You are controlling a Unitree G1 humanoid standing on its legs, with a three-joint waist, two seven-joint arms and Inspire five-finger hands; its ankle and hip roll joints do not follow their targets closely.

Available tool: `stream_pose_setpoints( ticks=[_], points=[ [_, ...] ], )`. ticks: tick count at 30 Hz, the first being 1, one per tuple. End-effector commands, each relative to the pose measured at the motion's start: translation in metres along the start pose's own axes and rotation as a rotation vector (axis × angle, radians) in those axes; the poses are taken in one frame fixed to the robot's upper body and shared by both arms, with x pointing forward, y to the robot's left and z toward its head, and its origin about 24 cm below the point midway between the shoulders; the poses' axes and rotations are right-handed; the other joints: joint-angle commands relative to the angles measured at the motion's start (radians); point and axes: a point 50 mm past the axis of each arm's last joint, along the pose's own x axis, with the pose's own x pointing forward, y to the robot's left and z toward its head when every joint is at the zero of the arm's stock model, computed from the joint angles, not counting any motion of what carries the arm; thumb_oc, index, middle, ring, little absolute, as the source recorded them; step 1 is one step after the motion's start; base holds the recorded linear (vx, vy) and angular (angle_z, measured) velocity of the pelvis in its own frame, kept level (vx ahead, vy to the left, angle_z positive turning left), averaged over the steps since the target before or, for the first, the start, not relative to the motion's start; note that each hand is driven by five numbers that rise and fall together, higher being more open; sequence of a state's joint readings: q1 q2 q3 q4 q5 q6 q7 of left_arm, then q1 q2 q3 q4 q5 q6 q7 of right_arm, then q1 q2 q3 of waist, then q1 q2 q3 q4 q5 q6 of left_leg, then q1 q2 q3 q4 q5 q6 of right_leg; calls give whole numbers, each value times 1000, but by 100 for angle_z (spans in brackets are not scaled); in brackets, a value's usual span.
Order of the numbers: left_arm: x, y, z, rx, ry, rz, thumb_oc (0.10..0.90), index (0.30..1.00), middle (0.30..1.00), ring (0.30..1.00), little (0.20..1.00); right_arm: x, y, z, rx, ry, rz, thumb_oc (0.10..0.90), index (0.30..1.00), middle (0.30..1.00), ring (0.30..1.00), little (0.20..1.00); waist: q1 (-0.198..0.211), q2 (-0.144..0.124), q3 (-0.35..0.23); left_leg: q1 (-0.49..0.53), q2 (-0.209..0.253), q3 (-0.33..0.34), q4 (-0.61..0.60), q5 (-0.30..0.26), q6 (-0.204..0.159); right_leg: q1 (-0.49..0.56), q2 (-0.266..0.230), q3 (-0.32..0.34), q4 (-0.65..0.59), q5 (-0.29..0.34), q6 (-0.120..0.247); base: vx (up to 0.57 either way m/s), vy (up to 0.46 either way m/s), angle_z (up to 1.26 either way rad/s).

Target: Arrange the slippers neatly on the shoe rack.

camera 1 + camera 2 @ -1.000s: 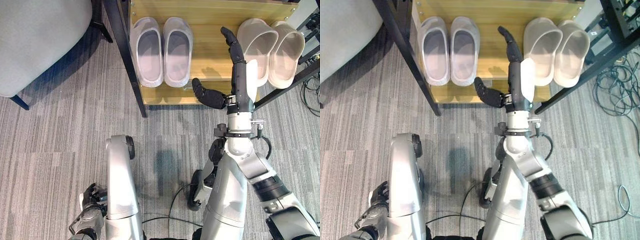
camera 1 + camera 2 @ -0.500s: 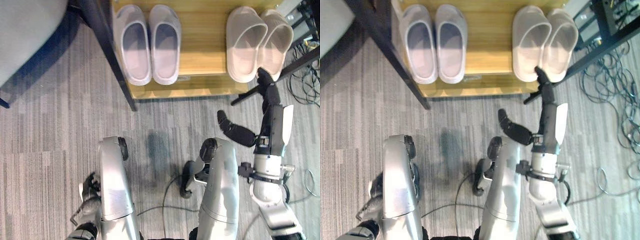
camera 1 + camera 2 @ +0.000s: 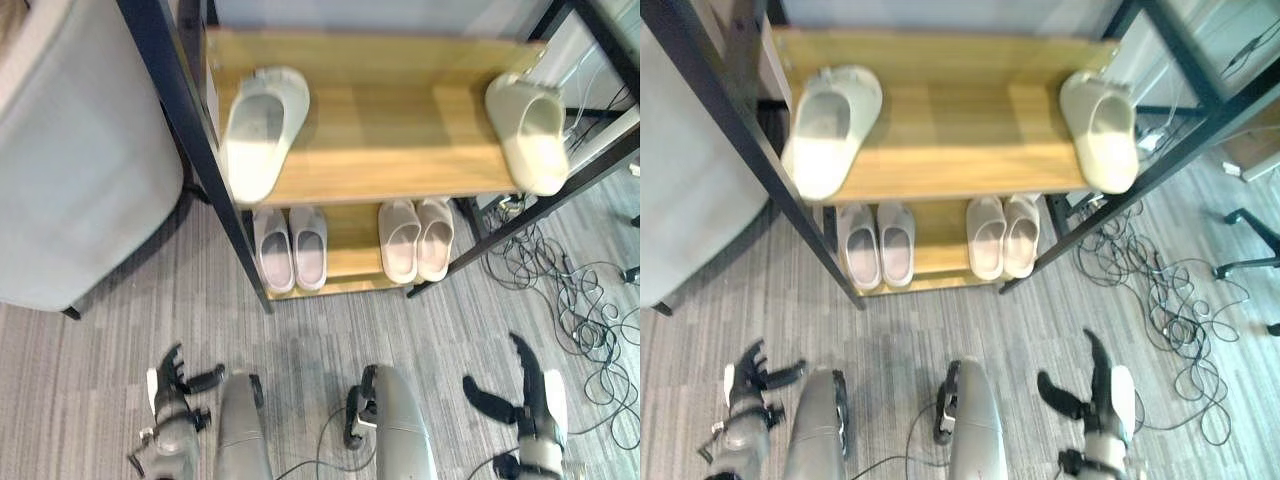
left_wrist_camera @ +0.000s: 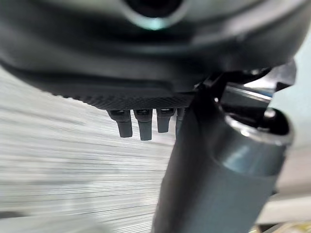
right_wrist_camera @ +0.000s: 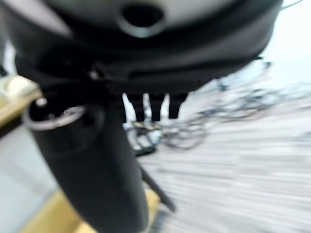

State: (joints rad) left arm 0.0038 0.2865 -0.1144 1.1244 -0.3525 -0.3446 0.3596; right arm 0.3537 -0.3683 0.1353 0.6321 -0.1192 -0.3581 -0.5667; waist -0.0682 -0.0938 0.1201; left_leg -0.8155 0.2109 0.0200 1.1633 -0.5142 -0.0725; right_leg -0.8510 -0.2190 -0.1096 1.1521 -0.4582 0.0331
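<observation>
The shoe rack (image 3: 400, 180) stands ahead of the robot with wooden shelves in a dark frame. On the lower shelf, two pairs of slippers sit side by side, toes pointing inward: a pale lilac pair (image 3: 290, 247) on the left and a beige pair (image 3: 417, 238) on the right, each pair close together and tidy. The upper shelf is not in order: one pale green slipper (image 3: 262, 130) lies at the left end, tilted with its heel overhanging the front edge, and its mate (image 3: 529, 132) lies at the far right end, also skewed towards the corner post; the two are well apart, with bare shelf between them. Both hands are low, near the floor and well short of the rack, and neither holds anything. The left hand (image 3: 175, 388) has its fingers spread and thumb out; the right hand (image 3: 523, 385) likewise has straight fingers and its thumb splayed (each wrist view confirms straight fingertips over carpet). In my judgement the remaining work is to bring the upper pair together and square them to the shelf. Each slipper lies up and forward of the hand on its own side, long axis running roughly front to back, so the left hand is nearer the left slipper and the right hand the right one. A grey armchair (image 3: 70, 170) stands beside the rack on the left, and loose cables (image 3: 560, 290) lie on the floor to the right.
</observation>
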Motion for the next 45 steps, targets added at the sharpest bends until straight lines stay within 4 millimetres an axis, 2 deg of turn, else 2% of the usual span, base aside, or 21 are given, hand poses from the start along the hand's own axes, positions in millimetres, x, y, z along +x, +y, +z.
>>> stream_pose_setpoints(
  ticks=[1, 2, 4, 8, 9, 11, 13, 17, 18, 19, 20, 21, 23, 26, 27, 28, 31, 33, 35, 41, 45],
  points=[
    [-7, -9, -6, 80, -29, -78, 800, 900, 900, 900, 900, 12, -18, 26, 85, -114, -100, 800, 900, 900, 900, 900, 18, 15, 8, 15, 20, -17, -149, 119, 52, 23, -26, 20, -174, 111, 6, 127, 70, -21],
    [-15, -18, -21, 137, 17, -150, 800, 900, 900, 900, 900, 13, -10, 11, 54, -30, -84, 800, 900, 900, 900, 900, 24, 20, -1, 137, 0, 9, -253, 136, 58, 130, -23, 5, -274, 153, 28, 71, 65, -11],
    [-22, -18, -36, 185, 72, -187, 800, 900, 900, 900, 900, 11, -2, -7, 41, 83, -67, 800, 900, 900, 900, 900, 29, 22, -4, 243, -22, 40, -363, 192, 65, 246, -27, -6, -402, 223, 33, 88, 58, -2],
    [-29, -18, -53, 260, 137, -223, 800, 900, 900, 900, 900, 5, 8, -31, 47, 253, -21, 800, 900, 900, 900, 900, 37, 32, -12, 473, -57, 110, -589, 259, 51, 456, -28, -5, -632, 331, 70, 154, 35, 0],
    [-29, -20, -52, 310, 123, -249, 800, 900, 900, 900, 900, -2, 11, -44, 15, 319, 15, 800, 900, 900, 900, 900, 43, 44, -23, 583, -78, 144, -728, 311, 30, 546, -22, -16, -754, 389, 89, 151, 29, -2],
    [-28, -22, -50, 329, 107, -263, 800, 900, 900, 900, 900, -3, 14, -45, 23, 334, 35, 800, 900, 900, 900, 900, 42, 48, -28, 633, -91, 160, -800, 346, 23, 577, -16, -17, -806, 421, 102, 97, 19, -14],
    [-30, -28, -49, 359, 82, -305, 800, 900, 900, 900, 900, -2, 15, -43, 23, 329, 42, 800, 900, 900, 900, 900, 47, 78, -29, 711, -92, 201, -902, 395, 19, 598, -39, -66, -813, 485, 129, 3, -15, -27],
    [-21, -27, -31, 419, -11, -306, 800, 900, 900, 900, 900, 2, 18, -35, 52, 290, 39, 800, 900, 900, 900, 900, 40, 103, -13, 760, -82, 195, -980, 447, 23, 664, -40, -37, -756, 467, 154, -116, -168, -14],
    [-14, -14, -1, 415, -167, -326, 800, 900, 900, 900, 900, 4, 13, -35, 57, 293, 40, 800, 900, 900, 900, 900, 59, 116, -24, 760, -82, 182, -1002, 471, 26, 733, -31, 1, -751, 447, 161, -227, -451, 25],
    [-24, -22, -20, 462, -144, -358, 800, 900, 900, 900, 900, 13, 19, -31, 33, 300, 60, 800, 900, 900, 900, 900, 80, 95, -43, 729, -75, 163, -1015, 504, 15, 825, -13, 29, -851, 398, 159, -231, -452, 21],
    [-24, -22, -20, 462, -145, -358, 800, 900, 900, 900, 900, 13, 19, -31, 33, 299, 59, 800, 900, 900, 900, 900, 81, 97, -44, 727, -74, 163, -1017, 507, 15, 824, -11, 28, -855, 402, 159, -167, -431, 26],
    [-21, -26, -16, 447, -153, -342, 800, 900, 900, 900, 900, 8, 32, -24, 44, 254, 127, 800, 900, 900, 900, 900, 89, 77, -52, 720, -54, 155, -1040, 540, 2, 837, 23, 65, -877, 339, 144, -103, -330, 37],
    [-13, -27, -4, 373, -144, -265, 800, 900, 900, 900, 900, -3, 42, -26, 3, 229, 203, 800, 900, 900, 900, 900, 127, 71, -64, 676, 4, 122, -1089, 695, -51, 844, 80, 43, -950, 304, 122, -214, -475, 25],
    [-10, -29, 6, 324, -177, -224, 800, 900, 900, 900, 900, -6, 48, -22, -37, 183, 254, 800, 900, 900, 900, 900, 136, 59, -72, 657, 41, 88, -1172, 741, -67, 841, 114, 34, -992, 303, 102, -200, -356, 9],
    [-9, -37, 18, 273, -217, -215, 800, 900, 900, 900, 900, 0, 44, -18, -104, 134, 260, 800, 900, 900, 900, 900, 156, 44, -55, 632, 35, -8, -1160, 773, -82, 833, 126, 27, -1021, 322, 88, -352, -440, 21],
    [-12, -43, 20, 264, -237, -240, 800, 900, 900, 900, 900, 2, 38, -21, -144, 124, 258, 800, 900, 900, 900, 900, 150, 19, -49, 646, -27, -62, -1130, 686, -52, 830, 116, 20, -1071, 365, 79, -357, -438, 17],
    [-15, -46, 16, 267, -230, -257, 800, 900, 900, 900, 900, 3, 35, -21, -151, 125, 250, 800, 900, 900, 900, 900, 141, 17, -59, 659, -57, -47, -1114, 643, -40, 823, 114, 18, -1105, 390, 79, -177, -173, 11],
    [-22, -51, 6, 330, -224, -320, 800, 900, 900, 900, 900, -3, 31, -32, -156, 173, 235, 800, 900, 900, 900, 900, 113, 24, -90, 709, -155, 43, -1109, 528, 12, 822, 131, 17, -1162, 409, 74, -130, -140, 21],
    [-24, -58, 8, 466, -276, -361, 800, 900, 900, 900, 900, -9, 31, -43, -113, 261, 208, 800, 900, 900, 900, 900, 94, 45, -108, 702, -238, 107, -1126, 512, 28, 816, 155, 5, -1173, 423, 69, -40, -58, 28],
    [-24, -63, 16, 497, -319, -384, 800, 900, 900, 900, 900, -13, 33, -49, -60, 334, 196, 800, 900, 900, 900, 900, 94, 59, -118, 730, -277, 28, -1178, 509, 62, 825, 187, 13, -1151, 412, 64, 55, 7, 13],
    [-15, -58, 29, 490, -346, -342, 800, 900, 900, 900, 900, -3, 39, -37, -45, 295, 212, 800, 900, 900, 900, 900, 104, 62, -83, 755, -247, 55, -1179, 509, 75, 754, 186, -6, -947, 373, 96, 13, -12, -39]
  ],
)
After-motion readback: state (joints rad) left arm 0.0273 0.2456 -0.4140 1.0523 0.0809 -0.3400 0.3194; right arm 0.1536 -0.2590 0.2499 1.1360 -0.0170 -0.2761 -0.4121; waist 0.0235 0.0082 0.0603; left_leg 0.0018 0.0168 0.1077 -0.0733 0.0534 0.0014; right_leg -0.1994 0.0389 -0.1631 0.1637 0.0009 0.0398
